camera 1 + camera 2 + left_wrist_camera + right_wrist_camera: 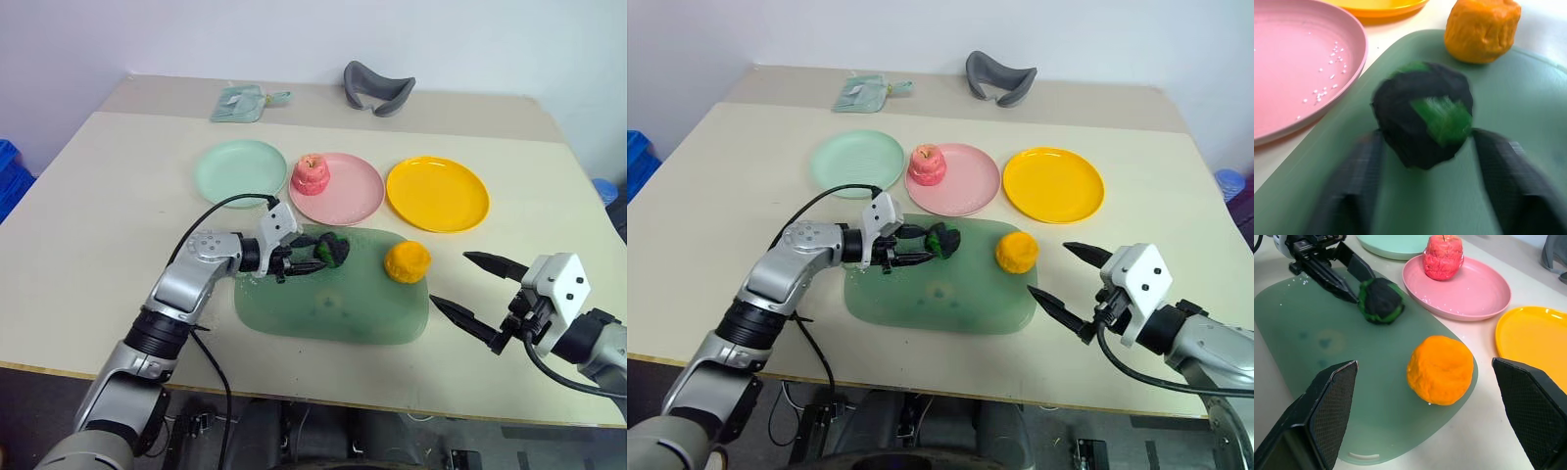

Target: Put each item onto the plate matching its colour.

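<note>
Left gripper (312,253) is over the dark green mat (333,304), fingers either side of the green-black lump (333,249); they are still closing, not yet clamped on the lump, which sits on the mat's far edge, close to the pink plate (338,188). Right gripper (470,289) hangs off the mat's right end over bare table (108,196), fingers wide apart, holding nothing. Orange fruit (407,262) sits on the mat's far right corner, near the yellow plate (437,194) but not on it. Pink-red apple (312,174) stands upright on the pink plate, at its left side. Mint plate (240,172) is left of the pink one, nothing on it. The three plates lie in a row, mint, pink, yellow, left to right. Grey curved thing (378,88) and a pale green pouch (242,102) lie at the table's far side.
</note>
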